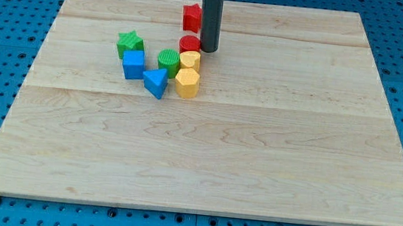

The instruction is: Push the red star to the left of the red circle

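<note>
The red star [191, 16] lies near the view's top, just left of my rod. The red circle [189, 43] lies below it, touching the yellow blocks. My tip [208, 49] rests on the board right beside the red circle, on its right, and below-right of the red star. The rod hides the star's right edge.
A yellow block [190, 60] and a yellow hexagon [186, 83] sit under the red circle. A green cylinder [168, 62], blue triangle [155, 83], blue cube [133, 64] and green star [129, 43] cluster to the left. The wooden board [204, 165] has blue pegboard around it.
</note>
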